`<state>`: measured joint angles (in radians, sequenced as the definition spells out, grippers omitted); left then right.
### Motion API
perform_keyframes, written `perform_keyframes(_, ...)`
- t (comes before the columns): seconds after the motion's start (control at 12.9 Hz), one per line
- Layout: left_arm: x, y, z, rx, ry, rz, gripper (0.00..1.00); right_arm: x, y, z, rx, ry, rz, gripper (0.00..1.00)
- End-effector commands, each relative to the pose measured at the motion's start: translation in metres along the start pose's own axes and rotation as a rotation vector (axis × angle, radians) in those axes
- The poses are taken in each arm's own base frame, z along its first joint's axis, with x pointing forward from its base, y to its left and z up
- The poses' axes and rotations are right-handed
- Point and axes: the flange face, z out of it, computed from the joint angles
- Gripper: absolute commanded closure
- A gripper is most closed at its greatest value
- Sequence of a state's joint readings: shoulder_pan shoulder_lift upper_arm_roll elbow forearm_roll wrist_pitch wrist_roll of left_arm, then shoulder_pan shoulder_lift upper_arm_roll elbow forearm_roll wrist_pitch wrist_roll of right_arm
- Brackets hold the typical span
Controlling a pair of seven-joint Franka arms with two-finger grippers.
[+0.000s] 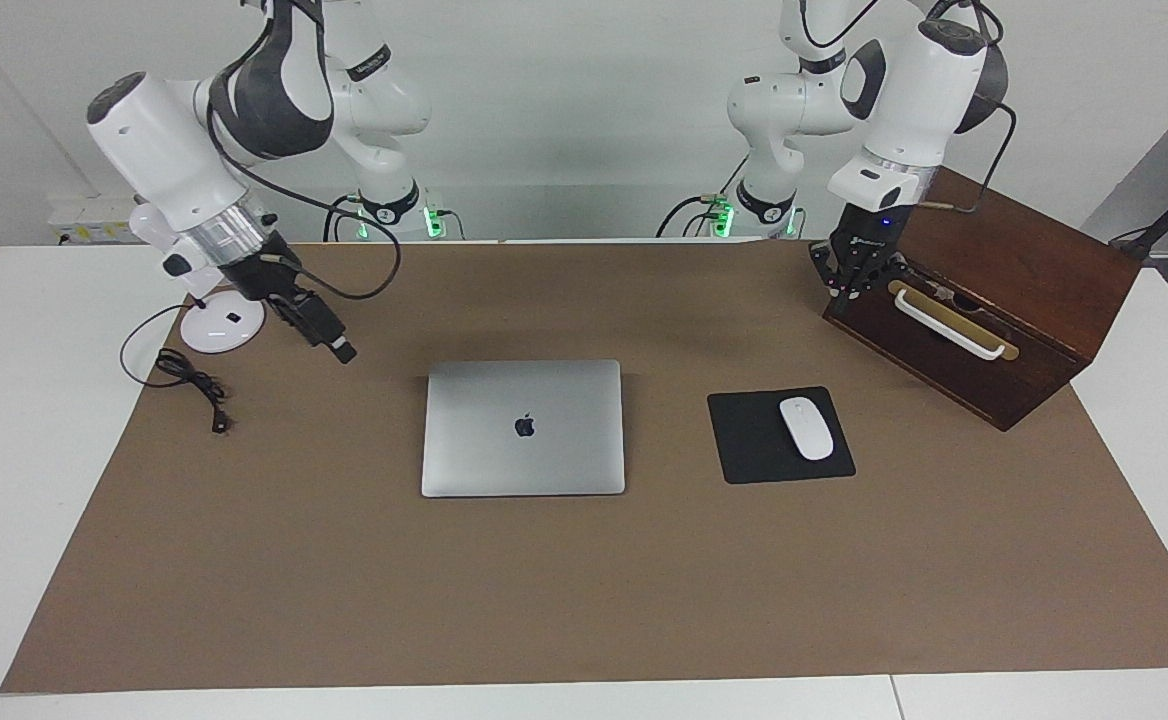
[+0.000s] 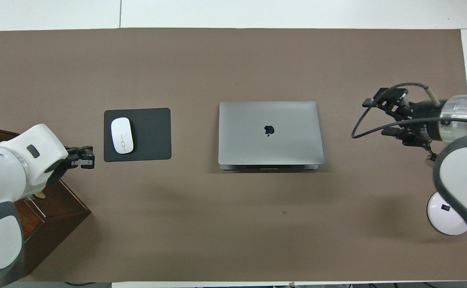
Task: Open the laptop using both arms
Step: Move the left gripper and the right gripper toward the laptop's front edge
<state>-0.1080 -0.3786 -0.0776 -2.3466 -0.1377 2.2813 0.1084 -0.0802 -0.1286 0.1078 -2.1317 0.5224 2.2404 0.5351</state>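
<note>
- Well clear of the table, the left gripper (image 1: pixel 855 283) hangs with its fingertips pressed together and nothing between them; it is over the brown mat, just beside the corner of the wooden box (image 1: pixel 1004 300) with the white handle (in the overhead view its tips show close to the mouse pad's edge (image 2: pixel 84 157)).
- Whether the right gripper (image 1: pixel 329 335) is open or clenched I cannot tell; it points slantwise down over the mat, beside the white lamp base (image 1: pixel 219 325) and the black cable (image 1: pixel 194 385).
- Between the two grippers lies the laptop (image 1: pixel 524 428), lid down and flat, apple logo up, in the middle of the mat (image 1: pixel 584 600) and apart from both.
- Beside the laptop toward the left arm's end is the black mouse pad (image 1: pixel 759 445) with the white mouse (image 1: pixel 806 428) on it.
- Neither gripper touches the laptop; each stands well apart from its nearer side edge.
</note>
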Motion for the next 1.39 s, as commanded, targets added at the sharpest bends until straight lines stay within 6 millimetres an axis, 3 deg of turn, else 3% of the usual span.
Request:
perform_keyframes(0.0, -0.028, 0.023, 0.008, -0.039, 0.084, 0.003, 1.00, -0.029, 0.015, 0.017, 0.077, 0.008, 0.094, 0.00)
perform_keyframes(0.39, -0.044, 0.079, 0.041, -0.079, 0.203, 0.063, 1.00, -0.096, -0.001, 0.063, 0.190, 0.016, 0.263, 0.00)
perform_keyframes(0.7, -0.059, 0.122, 0.083, -0.113, 0.281, 0.119, 1.00, -0.124, 0.025, 0.090, 0.204, 0.001, 0.379, 0.00)
perform_keyframes(1.0, -0.078, 0.162, 0.148, -0.149, 0.358, 0.134, 1.00, -0.153, 0.066, 0.104, 0.164, -0.010, 0.410, 0.00)
perform_keyframes(1.16, -0.083, 0.170, 0.158, -0.158, 0.380, 0.148, 1.00, -0.173, 0.074, 0.108, 0.153, -0.034, 0.404, 0.00)
perform_keyframes(1.31, -0.090, 0.182, 0.168, -0.171, 0.419, 0.172, 1.00, -0.174, 0.080, 0.111, 0.142, -0.040, 0.415, 0.00)
